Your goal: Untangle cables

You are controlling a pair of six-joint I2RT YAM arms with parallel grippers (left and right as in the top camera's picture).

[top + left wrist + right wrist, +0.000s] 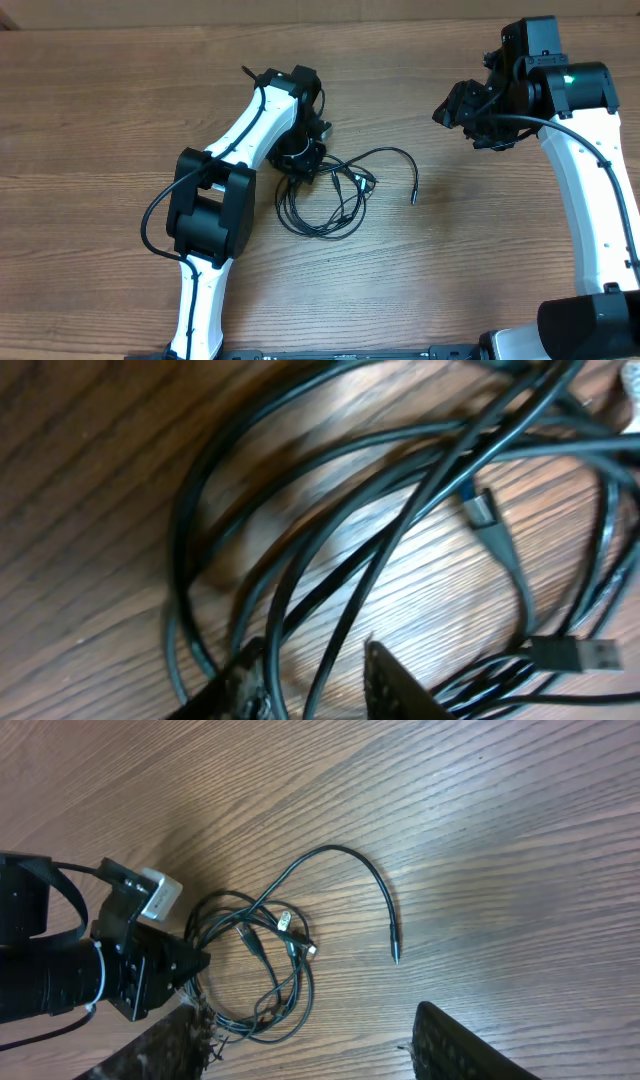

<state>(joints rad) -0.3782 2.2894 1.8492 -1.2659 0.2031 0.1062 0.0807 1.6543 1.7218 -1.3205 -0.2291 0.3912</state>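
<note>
The cables lie in a loose black tangle of loops at the table's middle, with small plugs in the centre. One strand arcs right and ends in a thin plug. My left gripper is low over the tangle's left edge. In the left wrist view its fingers are closing, with two strands of the cables passing between the tips. A blue-tipped plug and a silvery plug show there. My right gripper is raised to the right, wide open and empty, looking down on the cables.
The wooden table carries everything. My left arm stretches from the front edge to the tangle. My right arm stands along the right side. The table's far edge runs along the top of the overhead view.
</note>
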